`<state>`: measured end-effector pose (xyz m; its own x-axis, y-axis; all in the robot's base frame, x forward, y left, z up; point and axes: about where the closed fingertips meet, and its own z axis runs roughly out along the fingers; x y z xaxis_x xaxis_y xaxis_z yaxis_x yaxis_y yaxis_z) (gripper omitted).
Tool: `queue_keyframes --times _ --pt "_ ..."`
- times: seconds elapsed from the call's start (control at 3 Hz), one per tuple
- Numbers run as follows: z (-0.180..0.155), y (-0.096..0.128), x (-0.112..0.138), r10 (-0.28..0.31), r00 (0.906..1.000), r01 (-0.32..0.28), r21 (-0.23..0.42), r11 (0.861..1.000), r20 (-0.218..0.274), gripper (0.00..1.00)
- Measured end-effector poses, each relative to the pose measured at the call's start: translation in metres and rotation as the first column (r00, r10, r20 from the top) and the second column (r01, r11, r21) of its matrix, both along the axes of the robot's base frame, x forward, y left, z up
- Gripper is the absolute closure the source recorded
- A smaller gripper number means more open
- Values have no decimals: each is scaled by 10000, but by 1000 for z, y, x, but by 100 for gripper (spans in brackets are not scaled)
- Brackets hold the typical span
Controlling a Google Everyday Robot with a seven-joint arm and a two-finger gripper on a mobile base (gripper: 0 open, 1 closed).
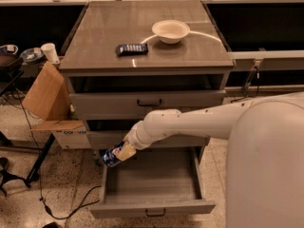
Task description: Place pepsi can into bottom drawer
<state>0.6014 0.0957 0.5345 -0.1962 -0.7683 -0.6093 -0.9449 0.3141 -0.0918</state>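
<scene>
The gripper (118, 153), its fingers (126, 151) clamped on the pepsi can (110, 157), hangs over the rear left corner of the open bottom drawer (180, 207); the can is not yet lowered inside

The arm (199, 121) is a smooth, glossy white tube, thick and rounded, with a few small dark dots – screw holes, by the look of them – near its bulging joint. It narrows to a short wrist of stacked white rings. The gripper (122, 152) at its tip is pale tan and flat-sided, closed on the pepsi can (109, 158) above the left wall of the open bottom drawer (152, 208). At lower right swells a broad white shell (268, 170) – plain, curved, unmarked.
</scene>
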Motion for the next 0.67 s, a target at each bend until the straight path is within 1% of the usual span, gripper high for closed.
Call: queue_keyframes --times 0.33,0.67 --pt "-53 -5 -7 -563 9961 559 -80 9984 -677 100" --pt "-103 -7 -10 -1078 9861 1101 108 9939 -1263 100"
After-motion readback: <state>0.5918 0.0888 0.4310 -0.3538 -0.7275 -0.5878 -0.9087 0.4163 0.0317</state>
